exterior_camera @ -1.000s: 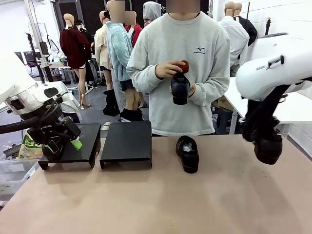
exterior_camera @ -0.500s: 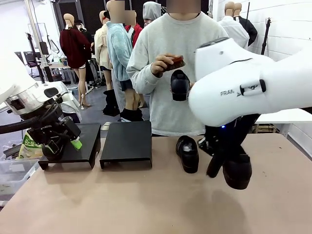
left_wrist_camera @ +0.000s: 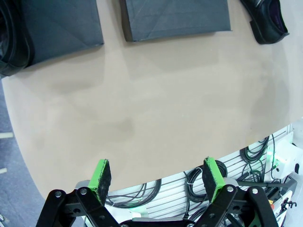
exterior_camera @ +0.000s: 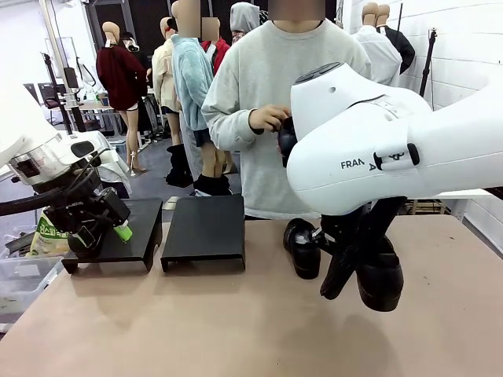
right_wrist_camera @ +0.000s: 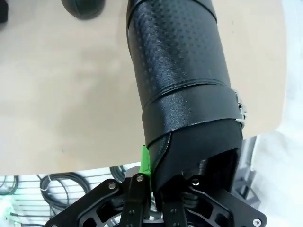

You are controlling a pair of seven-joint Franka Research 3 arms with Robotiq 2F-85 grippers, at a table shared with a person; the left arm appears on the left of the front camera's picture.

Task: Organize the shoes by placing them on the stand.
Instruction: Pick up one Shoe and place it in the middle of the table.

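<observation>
Right gripper (exterior_camera: 351,263), pinching a black shoe (exterior_camera: 381,276) by its rim, swung in from 3 o'clock beside the tabletop shoe (exterior_camera: 302,248); left gripper (left_wrist_camera: 156,177) spread, unmoved at 9 o'clock.

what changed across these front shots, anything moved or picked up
The right end effector, shut on a black glossy leather-like shoe, swung from the right side of the table toward its middle, closer to the flat black stands. The person's hand shifted slightly at chest height. Unchanged: the open left end effector, the second black shoe lying on the table, the grip itself.
</observation>
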